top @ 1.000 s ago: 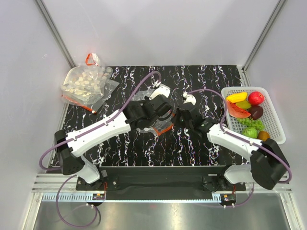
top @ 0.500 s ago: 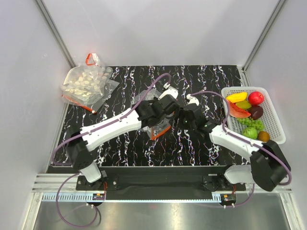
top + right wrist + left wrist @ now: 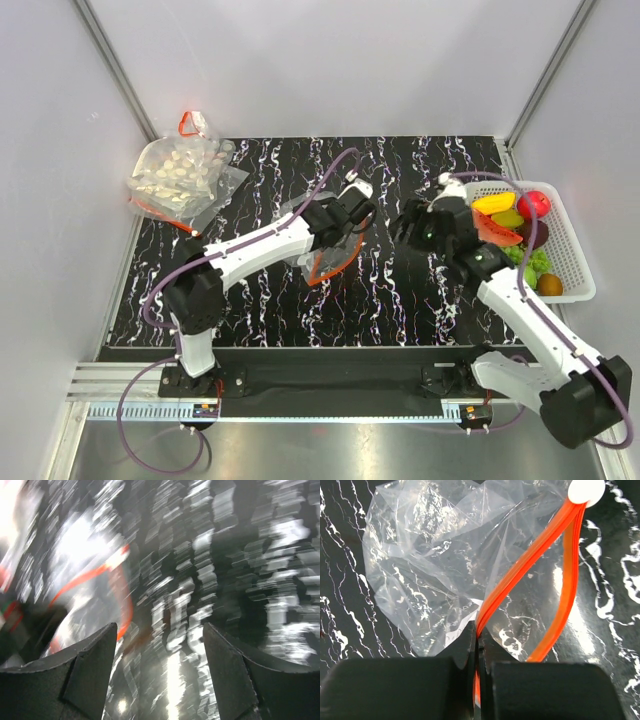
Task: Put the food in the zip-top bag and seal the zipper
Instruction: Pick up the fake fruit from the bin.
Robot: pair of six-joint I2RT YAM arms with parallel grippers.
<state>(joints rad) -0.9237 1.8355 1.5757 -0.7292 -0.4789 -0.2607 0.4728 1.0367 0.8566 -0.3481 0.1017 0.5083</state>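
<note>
The zip-top bag (image 3: 430, 565) sits empty on the worktop (image 3: 260, 160), well apart from the basket (image 3: 578, 270). Its zipper (image 3: 520, 570) gapes, with one strip clamped in the left gripper (image 3: 478, 647). The right gripper (image 3: 157, 635) hovers beside the basket, fingers apart and empty. It looks like the fetching step; next it should descend and pinch one fruit (image 3: 533, 204).

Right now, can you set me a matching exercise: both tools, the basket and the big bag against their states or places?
1. left tool
2. right tool
3. white basket
4. larger bag of whitish pieces

A. far left corner
B. open, holding nothing
C. shut on the zipper
D. right edge, holding fruit

Pairs: 1-C, 2-B, 3-D, 4-A
</note>
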